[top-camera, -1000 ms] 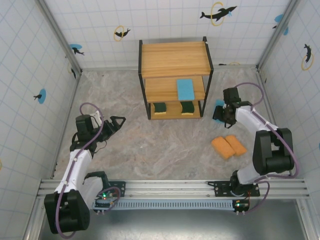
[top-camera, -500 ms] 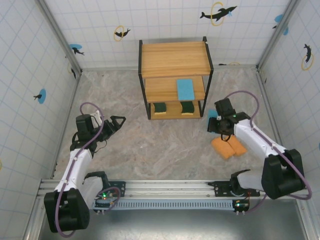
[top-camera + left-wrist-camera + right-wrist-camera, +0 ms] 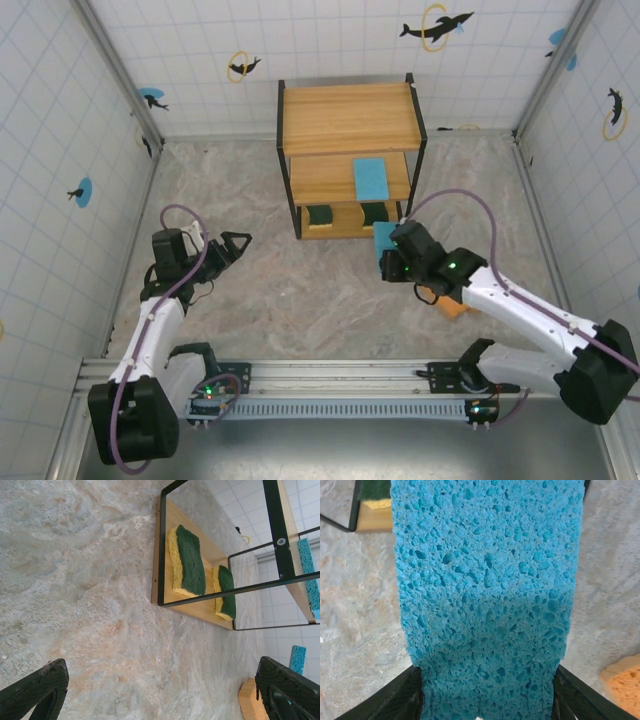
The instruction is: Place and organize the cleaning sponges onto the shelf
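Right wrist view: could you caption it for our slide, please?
Right gripper clamps a porous light blue rectangular sponge over the marbled tabletop.

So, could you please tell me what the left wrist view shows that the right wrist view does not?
Left wrist view: the open left claw, two green sponges side by side on the lowest board of the shelf, and a blue sponge lying on the board above. Right wrist view: the right claw clamped on the held blue sponge, its pores up close. Shared: that held sponge, an orange sponge on the floor, and a green sponge on the lowest board.
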{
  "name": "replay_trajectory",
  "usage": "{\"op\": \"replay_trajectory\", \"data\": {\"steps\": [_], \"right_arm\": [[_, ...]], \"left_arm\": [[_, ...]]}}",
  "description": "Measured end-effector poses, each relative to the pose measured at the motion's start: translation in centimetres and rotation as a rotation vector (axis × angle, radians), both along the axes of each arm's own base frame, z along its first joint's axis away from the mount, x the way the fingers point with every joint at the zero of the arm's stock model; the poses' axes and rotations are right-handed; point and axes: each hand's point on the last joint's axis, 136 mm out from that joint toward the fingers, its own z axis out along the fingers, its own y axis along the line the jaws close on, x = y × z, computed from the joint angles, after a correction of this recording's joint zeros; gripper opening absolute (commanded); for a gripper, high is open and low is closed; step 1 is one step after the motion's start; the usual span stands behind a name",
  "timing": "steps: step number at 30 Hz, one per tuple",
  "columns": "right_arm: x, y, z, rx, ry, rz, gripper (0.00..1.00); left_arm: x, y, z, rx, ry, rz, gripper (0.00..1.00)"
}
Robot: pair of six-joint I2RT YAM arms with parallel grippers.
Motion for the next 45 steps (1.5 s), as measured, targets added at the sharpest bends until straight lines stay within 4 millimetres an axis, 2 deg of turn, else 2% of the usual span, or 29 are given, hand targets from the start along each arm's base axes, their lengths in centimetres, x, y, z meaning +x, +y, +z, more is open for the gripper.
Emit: {"op": "replay_trajectory", "data": {"steps": [6, 12, 21, 36, 45], "right_arm": [[1.4, 4.9, 2.2, 0.018, -0.091, 0.05, 0.63], [3.1, 7.5, 3.4, 0.044, -0.161, 0.049, 0.63], [5.7, 10.3, 4.8, 0.076, -0.233, 0.027, 0.63], [8.4, 13.1, 8.2, 0.107, -0.338, -0.012, 0.63], [10.0, 14.6, 8.6, 0.086, -0.368, -0.019, 0.63]], "left_arm": [[0.0, 0.0, 0.0, 0.0, 0.0, 0.0, 0.98], [0.0, 0.0, -0.1, -0.001, 0.005, -0.001, 0.98], [0.0, -0.1, 0.0, -0.005, -0.001, -0.007, 0.98], [0.1, -0.4, -0.1, -0.015, 0.0, -0.024, 0.98], [0.0, -0.6, 0.1, -0.026, -0.004, -0.038, 0.98]]}}
